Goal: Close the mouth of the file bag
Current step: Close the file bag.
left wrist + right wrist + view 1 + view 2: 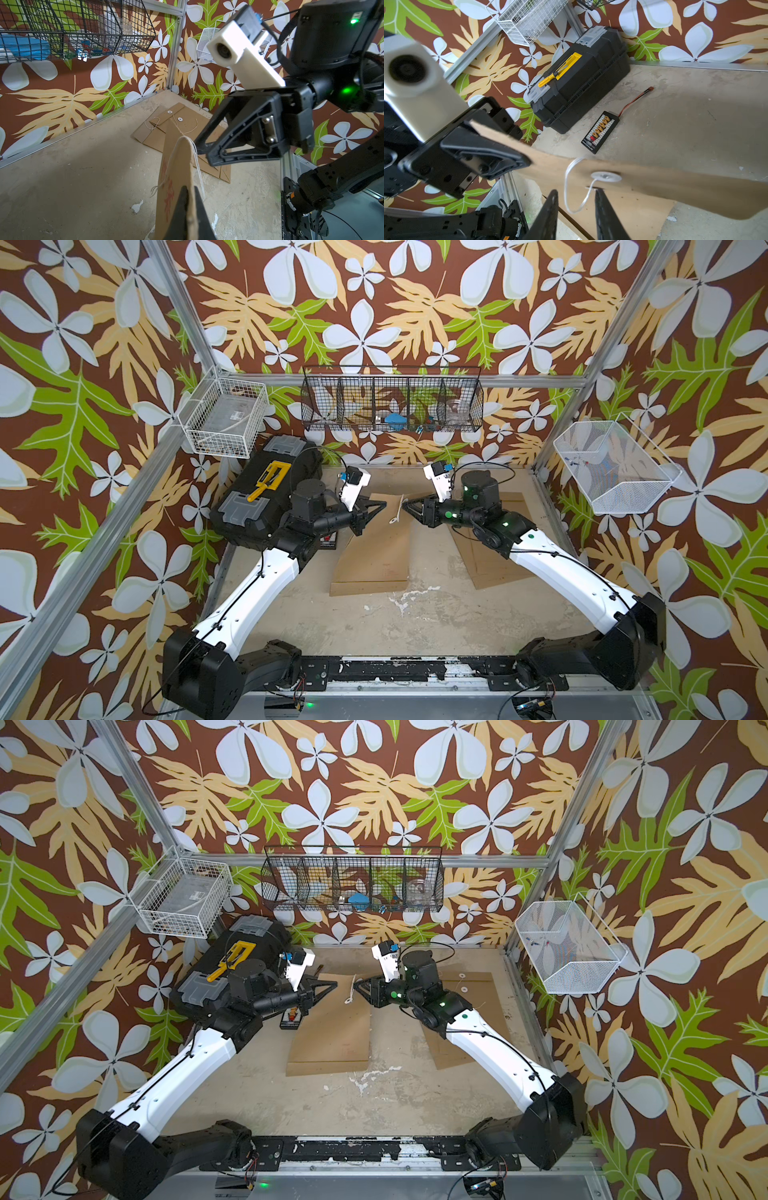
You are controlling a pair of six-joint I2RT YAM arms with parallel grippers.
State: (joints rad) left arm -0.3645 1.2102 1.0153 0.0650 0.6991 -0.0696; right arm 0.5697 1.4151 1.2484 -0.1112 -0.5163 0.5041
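Right wrist view: the file bag (654,187) is held up off the tabletop by the left tool. I read the left tool (527,161) as clenched on the flap's edge. The right tool (575,193) is released. The white string (566,178) loops slack between its prongs, coming off the flap's round button (606,177). A second bag (490,560) lies flat under the right arm.

Red print (168,191) on file bag (176,162) — blurred, unreadable; nothing else legible.

Matt brn paper file bag (378,556)
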